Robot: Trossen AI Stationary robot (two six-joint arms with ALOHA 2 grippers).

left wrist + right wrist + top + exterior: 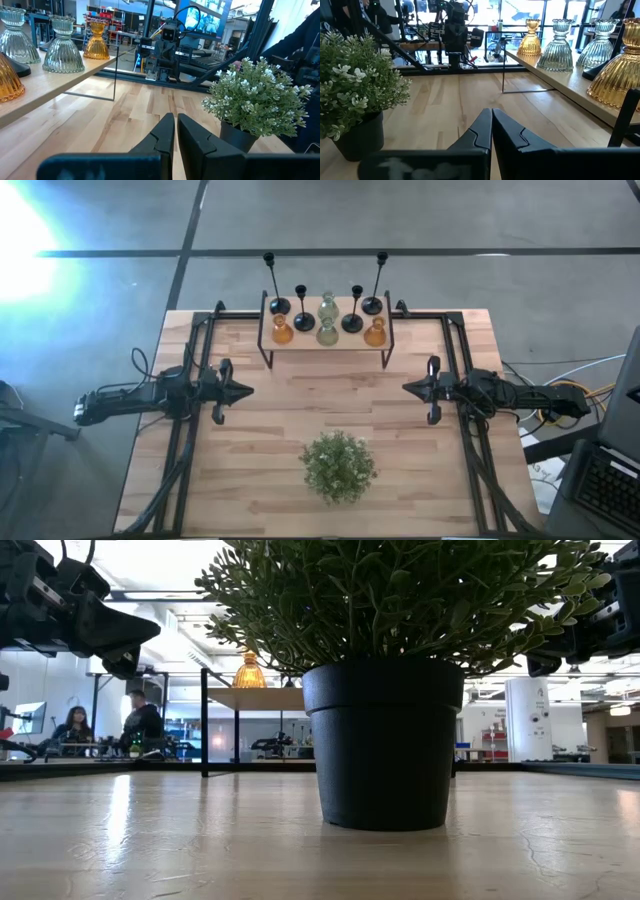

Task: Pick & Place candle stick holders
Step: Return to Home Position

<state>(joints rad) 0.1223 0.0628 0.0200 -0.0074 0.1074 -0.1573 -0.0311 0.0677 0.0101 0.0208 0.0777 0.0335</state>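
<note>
Eight candle stick holders stand on a raised wooden shelf [326, 340] at the table's far middle: two tall black ones [272, 280] [378, 280], two short black ones [303, 308] [354, 310], two amber glass ones [282, 331] [375, 332], and two pale green glass ones [328, 307] [327, 332]. My left gripper [248, 391] is shut and empty above the table's left middle. My right gripper [406, 388] is shut and empty above the right middle. The glass holders also show in the left wrist view [63, 47] and the right wrist view [557, 47].
A bushy green plant in a black pot [339, 466] stands at the table's near middle, between the arms; it fills the low view [384, 745]. The shelf rests on thin black legs [265, 350]. People sit in the room beyond the table [140, 720].
</note>
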